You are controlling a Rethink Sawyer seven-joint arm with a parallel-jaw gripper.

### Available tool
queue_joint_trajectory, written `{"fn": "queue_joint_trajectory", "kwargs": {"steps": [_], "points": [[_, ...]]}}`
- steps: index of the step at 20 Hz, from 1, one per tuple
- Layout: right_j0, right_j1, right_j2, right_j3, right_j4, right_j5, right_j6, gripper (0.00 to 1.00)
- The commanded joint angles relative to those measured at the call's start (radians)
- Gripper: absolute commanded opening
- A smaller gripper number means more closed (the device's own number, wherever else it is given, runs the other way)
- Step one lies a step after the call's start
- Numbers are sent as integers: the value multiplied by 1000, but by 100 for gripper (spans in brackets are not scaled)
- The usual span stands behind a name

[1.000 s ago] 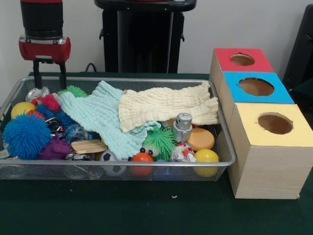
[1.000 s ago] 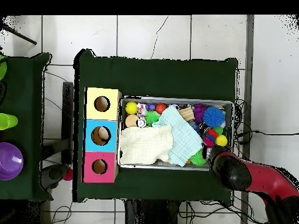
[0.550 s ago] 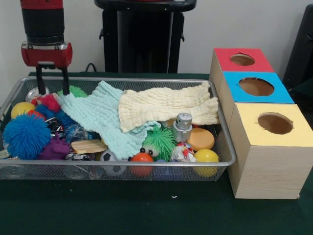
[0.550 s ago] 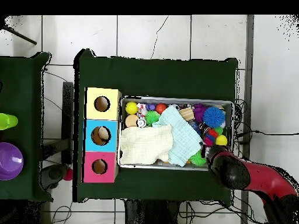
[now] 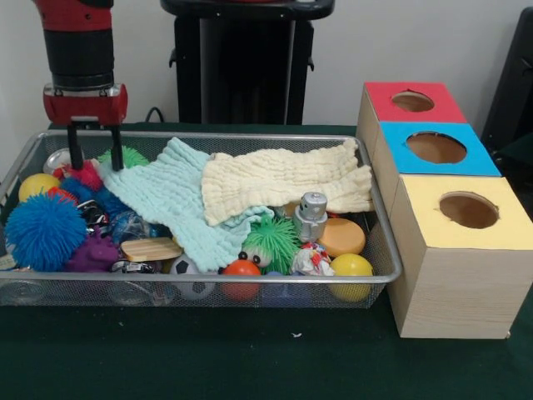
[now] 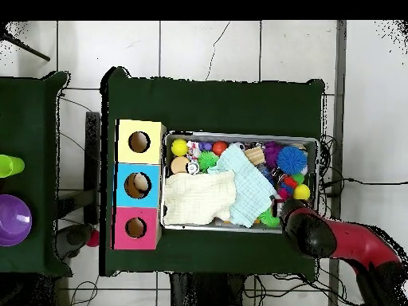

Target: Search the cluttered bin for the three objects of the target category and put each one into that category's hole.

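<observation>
Front view: the gripper (image 5: 94,157) is seen at the left far corner of the wire bin (image 5: 376,218), its two black fingers (image 5: 75,148) spread apart with nothing between them, their tips just above a red fuzzy toy (image 5: 83,174) and beside a green spiky ball (image 5: 129,155). A mint cloth (image 5: 166,196) and a cream cloth (image 5: 279,179) are draped over the clutter, among which a blue spiky ball (image 5: 43,229), a silver bottle (image 5: 311,217) and a yellow ball (image 5: 351,267) are visible. To the right of the bin, the three boxes are lined up with a red-topped hole (image 5: 413,102), a blue-topped hole (image 5: 435,147) and a yellow-topped hole (image 5: 469,210); which things belong to the target category cannot be told.

Even indoor light, soft shadows, mild blur
</observation>
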Motion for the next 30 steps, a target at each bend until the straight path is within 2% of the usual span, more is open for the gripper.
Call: {"fn": "queue_joint_trajectory", "kwargs": {"steps": [1, 15, 22, 30], "points": [[14, 43, 28, -99, -111, -56, -46, 100], [-6, 40, 63, -113, -149, -4, -77, 100], [-10, 48, 64, -116, -156, -15, -73, 100], [-48, 28, 112, -103, -113, 44, -115, 100]]}}
